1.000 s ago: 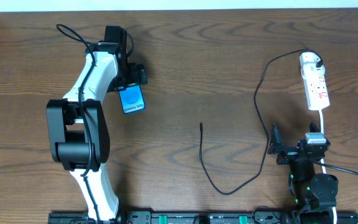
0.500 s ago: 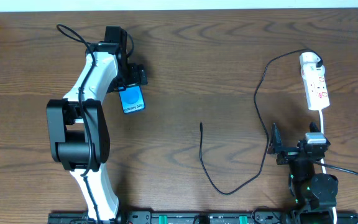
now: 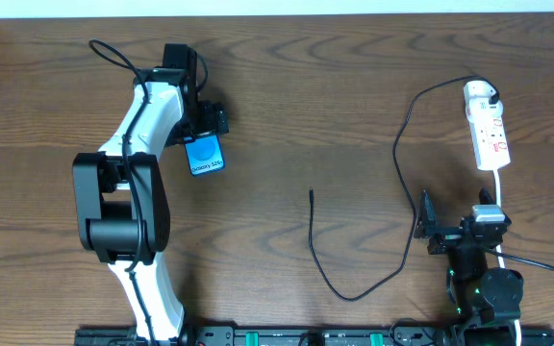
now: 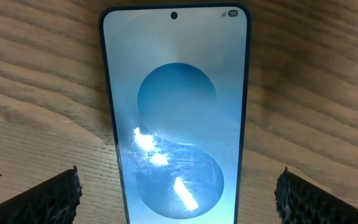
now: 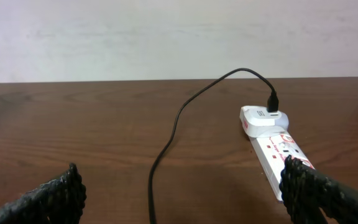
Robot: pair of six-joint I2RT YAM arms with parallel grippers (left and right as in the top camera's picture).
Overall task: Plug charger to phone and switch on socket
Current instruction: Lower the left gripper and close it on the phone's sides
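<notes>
Overhead view, near right: right gripper [image 5: 179, 186] opened wide, nothing held, socket [image 3: 489, 135] faced. Charger [image 3: 349, 296] cable looped near centre of table [image 3: 287, 67]; plug tip [image 3: 312, 193] left free, well apart from phone [image 3: 204, 154]. Phone laid flat, screen up, left of centre, between spread fingers of left gripper [image 4: 178, 186]; no contact seen. Socket placed far right; white adapter [image 3: 480, 93] seated at far end.
</notes>
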